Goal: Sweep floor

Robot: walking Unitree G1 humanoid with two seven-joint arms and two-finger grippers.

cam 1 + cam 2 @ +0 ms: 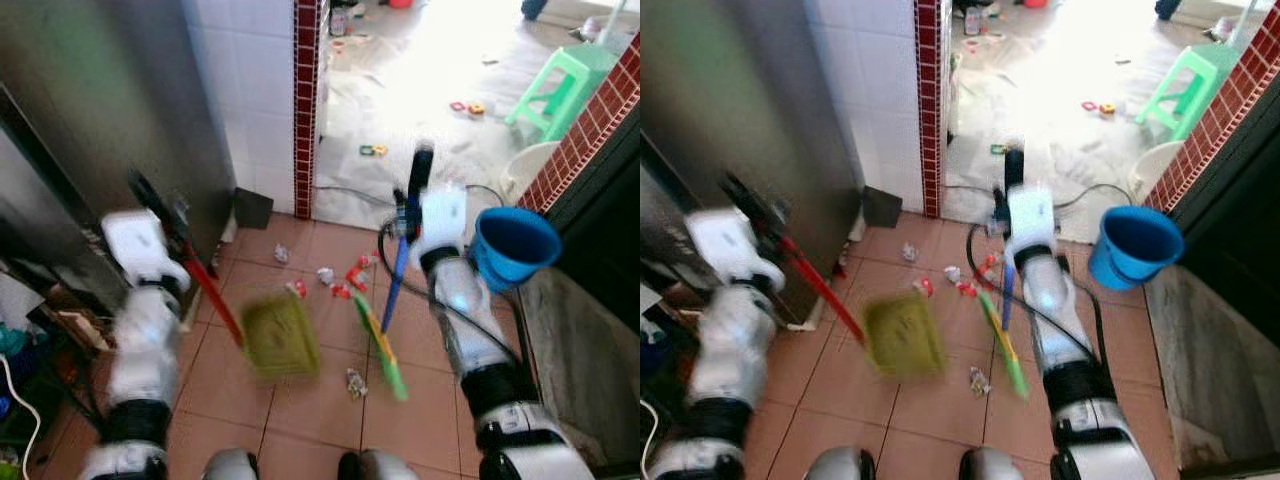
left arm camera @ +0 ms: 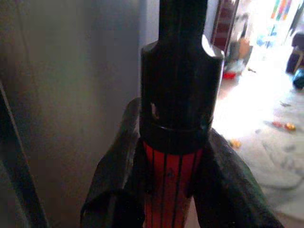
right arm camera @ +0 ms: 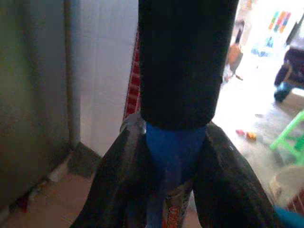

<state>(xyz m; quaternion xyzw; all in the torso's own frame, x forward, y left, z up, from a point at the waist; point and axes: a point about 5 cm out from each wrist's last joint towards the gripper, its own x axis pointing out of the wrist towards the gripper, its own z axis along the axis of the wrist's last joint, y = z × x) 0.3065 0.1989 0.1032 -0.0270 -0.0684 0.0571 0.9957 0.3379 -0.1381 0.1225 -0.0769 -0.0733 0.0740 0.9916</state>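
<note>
My left gripper [image 1: 172, 225] is shut on the red, black-tipped handle [image 2: 171, 185] of a green dustpan [image 1: 281, 335], which hangs blurred over the tiled floor. On the right, my right gripper [image 1: 408, 215] is shut on the blue handle [image 3: 173, 152] of a broom whose green head [image 1: 382, 350] slants down to the tiles. Scraps of red and white litter [image 1: 340, 280] lie on the floor between the two tools, and one crumpled piece [image 1: 356, 381] lies close to the broom head.
A blue bucket [image 1: 513, 246] stands at the right by a red brick wall [image 1: 590, 125]. A steel cabinet [image 1: 110, 120] and white tiled wall [image 1: 255, 90] are at left. Beyond the doorway are a green stool [image 1: 560, 90], a cable [image 1: 350, 192] and scattered toys.
</note>
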